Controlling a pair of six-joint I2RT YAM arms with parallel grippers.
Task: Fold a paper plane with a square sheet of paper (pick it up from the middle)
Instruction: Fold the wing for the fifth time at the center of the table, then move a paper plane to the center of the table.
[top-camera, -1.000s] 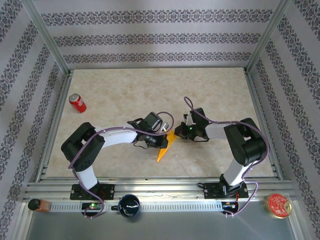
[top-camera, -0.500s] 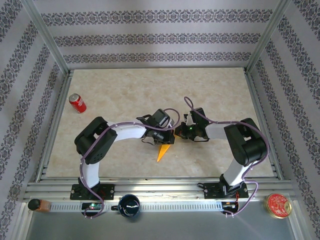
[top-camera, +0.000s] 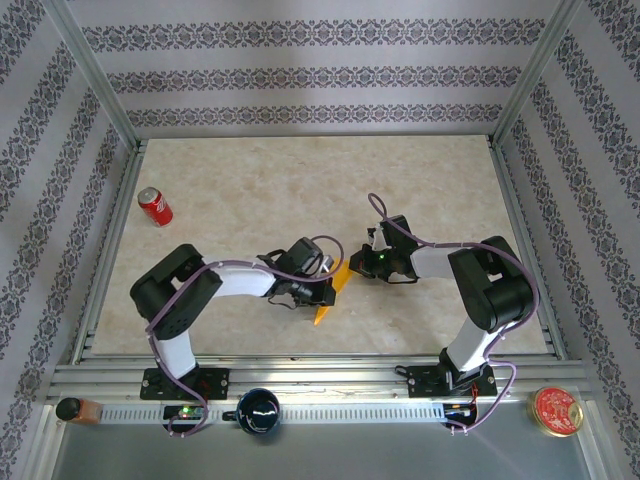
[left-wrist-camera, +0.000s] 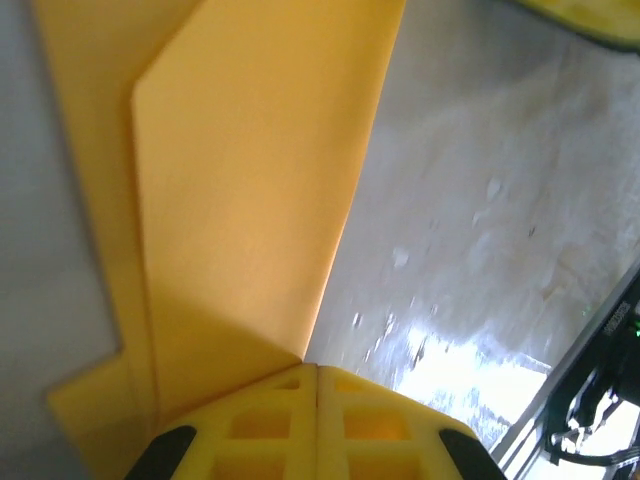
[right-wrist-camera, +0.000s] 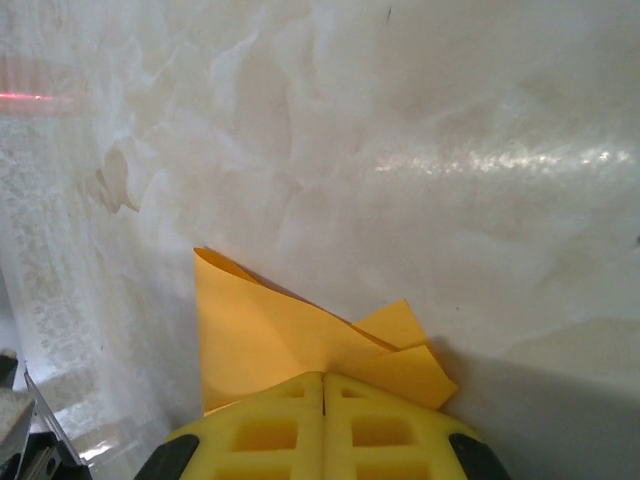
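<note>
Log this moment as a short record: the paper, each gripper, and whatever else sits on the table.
paper plane: orange-yellow, partly folded, middle of table
left gripper: shut, tips against a folded flap
right gripper: shut, tips against the paper's creased end
red soda can: near the left edge

- We take this for a robotics lab test cell, not a home.
- We see an aluminium frame (top-camera: 95, 75) boxing in a marble-look tabletop (top-camera: 250, 180).
- We see patterned wallpaper panels (top-camera: 300, 75) standing as backdrop walls.
- We see a cabled left arm (top-camera: 235, 275) and right arm (top-camera: 485, 285) bolted by a slotted rail (top-camera: 330, 412).
</note>
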